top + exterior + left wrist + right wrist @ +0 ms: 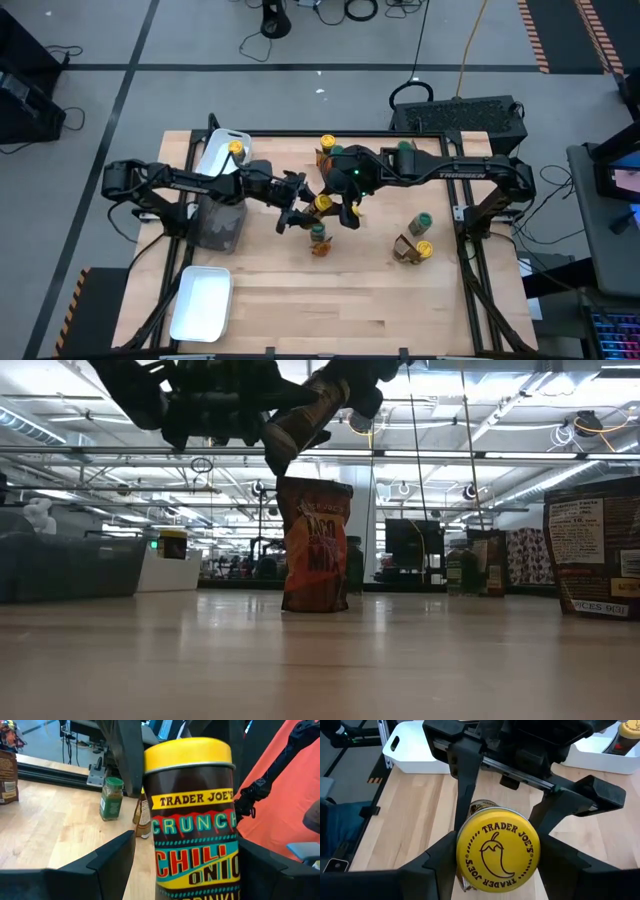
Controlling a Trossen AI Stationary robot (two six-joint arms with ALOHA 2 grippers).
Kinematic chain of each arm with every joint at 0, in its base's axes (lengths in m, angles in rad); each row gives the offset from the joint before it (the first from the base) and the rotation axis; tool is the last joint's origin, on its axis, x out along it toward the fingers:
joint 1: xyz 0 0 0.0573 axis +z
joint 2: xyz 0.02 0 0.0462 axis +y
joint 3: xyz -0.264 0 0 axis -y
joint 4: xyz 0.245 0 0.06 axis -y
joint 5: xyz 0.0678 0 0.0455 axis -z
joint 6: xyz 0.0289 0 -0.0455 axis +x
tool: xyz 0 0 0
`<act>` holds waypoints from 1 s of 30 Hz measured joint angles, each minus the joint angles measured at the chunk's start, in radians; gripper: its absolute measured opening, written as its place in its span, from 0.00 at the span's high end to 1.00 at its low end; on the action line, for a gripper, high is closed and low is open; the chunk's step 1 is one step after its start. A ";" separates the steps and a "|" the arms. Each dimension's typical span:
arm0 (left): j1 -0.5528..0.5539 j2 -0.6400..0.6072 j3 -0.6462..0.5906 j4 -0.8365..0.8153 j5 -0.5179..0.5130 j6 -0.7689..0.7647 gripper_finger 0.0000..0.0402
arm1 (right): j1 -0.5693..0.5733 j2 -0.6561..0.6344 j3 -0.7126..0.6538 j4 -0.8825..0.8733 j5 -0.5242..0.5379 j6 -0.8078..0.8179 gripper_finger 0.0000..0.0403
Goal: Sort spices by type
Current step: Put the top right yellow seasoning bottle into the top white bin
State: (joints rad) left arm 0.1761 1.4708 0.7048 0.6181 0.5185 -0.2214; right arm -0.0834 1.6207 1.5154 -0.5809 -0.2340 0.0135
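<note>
Handover step: brown cylindrical yellow-lidded jar [192,820] held aloft mid-table, gripped by right gripper, left gripper [300,208] open around it. Next: left must close.

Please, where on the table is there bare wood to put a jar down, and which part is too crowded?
Bare wood lies along the near edge, between the empty white tray and the packet with jars on the right. The middle is crowded: both grippers meet at a yellow-lidded jar, above a green-lidded jar.
</note>
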 joint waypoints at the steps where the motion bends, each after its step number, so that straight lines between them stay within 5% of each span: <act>1: 0.000 0.000 0.000 0.000 -0.003 0.000 0.29 | 0.000 0.000 0.000 0.000 0.000 0.000 0.49; 12: 0.000 0.000 0.000 0.001 -0.034 0.001 0.30 | 0.000 0.000 0.000 0.000 0.003 0.000 0.49; 20: 0.000 0.000 0.000 0.004 -0.034 0.021 0.51 | -0.001 0.000 0.000 0.004 0.010 0.000 0.48; 30: 0.000 -0.001 0.000 0.014 -0.040 0.028 0.55 | -0.003 -0.001 0.000 0.032 -0.006 -0.008 0.26</act>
State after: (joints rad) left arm 0.1761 1.4700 0.7044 0.6321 0.4782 -0.1938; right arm -0.0864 1.6201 1.5150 -0.5488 -0.2399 0.0055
